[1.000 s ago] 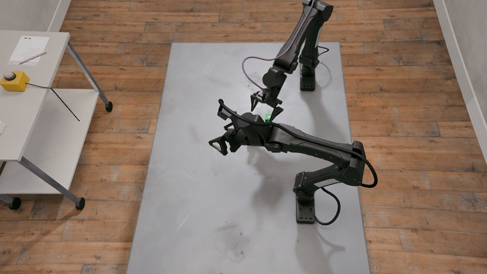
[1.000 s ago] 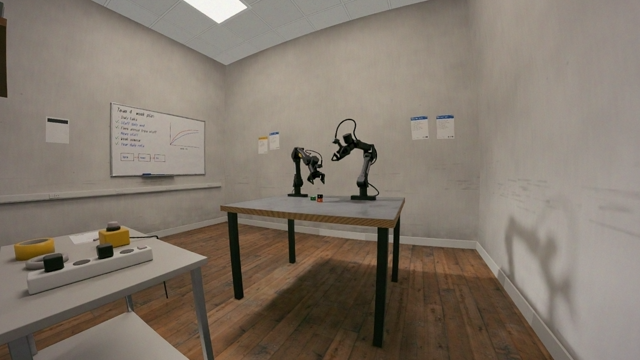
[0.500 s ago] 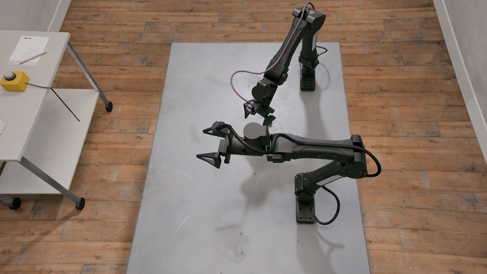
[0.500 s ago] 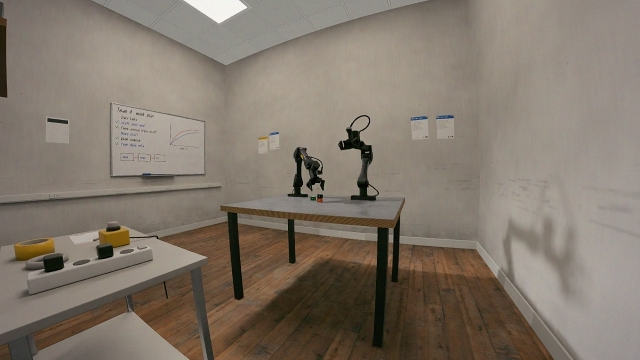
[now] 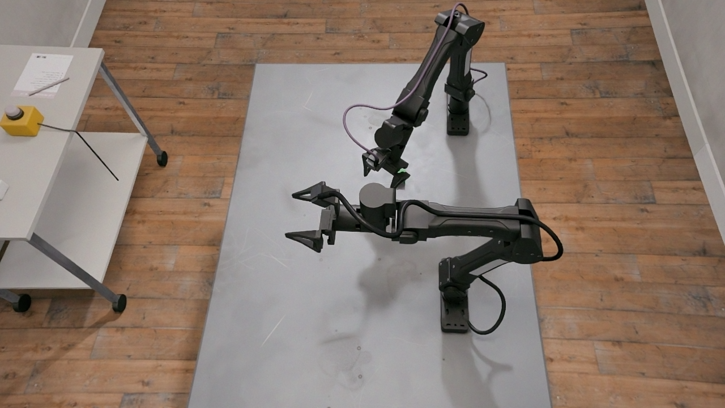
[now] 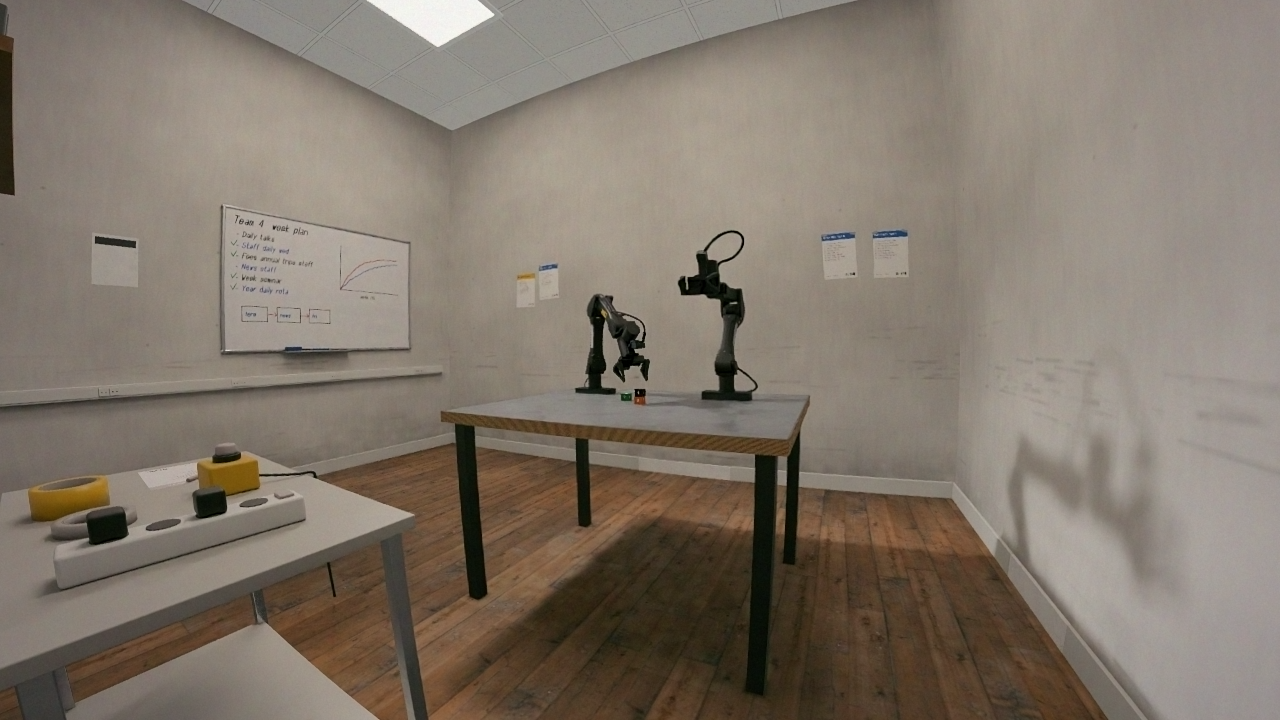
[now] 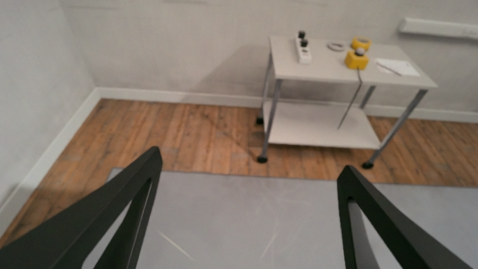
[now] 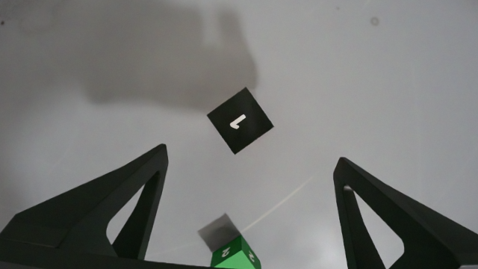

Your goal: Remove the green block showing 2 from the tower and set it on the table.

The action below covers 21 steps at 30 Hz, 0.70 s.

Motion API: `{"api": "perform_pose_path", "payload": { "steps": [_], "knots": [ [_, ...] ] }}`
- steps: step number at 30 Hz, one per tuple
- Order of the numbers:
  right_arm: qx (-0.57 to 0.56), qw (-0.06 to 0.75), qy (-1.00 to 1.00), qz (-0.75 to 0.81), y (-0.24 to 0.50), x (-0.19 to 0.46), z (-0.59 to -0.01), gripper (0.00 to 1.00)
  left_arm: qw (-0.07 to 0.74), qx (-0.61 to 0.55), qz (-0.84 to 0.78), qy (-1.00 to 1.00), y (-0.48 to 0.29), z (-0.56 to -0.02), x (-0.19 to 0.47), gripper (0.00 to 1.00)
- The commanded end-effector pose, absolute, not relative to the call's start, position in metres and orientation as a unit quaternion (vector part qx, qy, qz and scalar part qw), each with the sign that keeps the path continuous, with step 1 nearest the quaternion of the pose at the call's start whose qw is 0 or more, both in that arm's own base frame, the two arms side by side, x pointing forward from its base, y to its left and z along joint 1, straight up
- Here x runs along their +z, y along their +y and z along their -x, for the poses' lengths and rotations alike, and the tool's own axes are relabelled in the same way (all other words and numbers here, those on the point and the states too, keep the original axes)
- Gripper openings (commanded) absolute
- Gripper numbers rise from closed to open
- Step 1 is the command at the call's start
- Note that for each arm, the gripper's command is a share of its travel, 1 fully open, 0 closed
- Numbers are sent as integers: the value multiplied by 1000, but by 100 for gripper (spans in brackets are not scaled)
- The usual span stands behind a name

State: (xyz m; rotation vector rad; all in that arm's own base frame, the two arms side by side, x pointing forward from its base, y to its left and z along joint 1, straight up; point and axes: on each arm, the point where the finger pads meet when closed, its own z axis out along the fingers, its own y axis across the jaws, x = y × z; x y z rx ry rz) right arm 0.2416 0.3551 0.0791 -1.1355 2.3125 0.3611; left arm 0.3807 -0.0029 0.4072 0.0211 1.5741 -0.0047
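The green block showing 2 (image 8: 235, 255) lies flat on the grey table at the bottom edge of the right wrist view, apart from the tower. It shows as a green sliver (image 5: 401, 173) beside a right finger in the overhead view. The tower's top, a black block marked 1 (image 8: 240, 120), sits straight below the right wrist camera. In the far view it rests on an orange block (image 6: 639, 396), with the green block (image 6: 625, 396) next to it. My right gripper (image 8: 252, 159) (image 5: 381, 177) is open and empty above both blocks. My left gripper (image 5: 291, 215) (image 7: 251, 163) is open and empty, held high and level, pointing away.
The left arm's wrist (image 5: 377, 200) hides the tower in the overhead view. A wheeled side table (image 7: 336, 71) with a yellow button box (image 5: 21, 120) stands off the table's long side opposite the arm bases. The two arm bases (image 5: 453, 314) (image 5: 457, 121) stand on the table's one long side.
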Motion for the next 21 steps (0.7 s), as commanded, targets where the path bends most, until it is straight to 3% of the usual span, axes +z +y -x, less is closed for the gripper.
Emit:
{"api": "perform_pose_path", "payload": {
  "steps": [1,21],
  "knots": [
    [144,286,852,414,363,95,-249,100,709,2,2,705,3,-383,409,100],
    [144,286,852,414,363,95,-249,100,712,0,0,703,1,-381,412,100]
  ]
}}
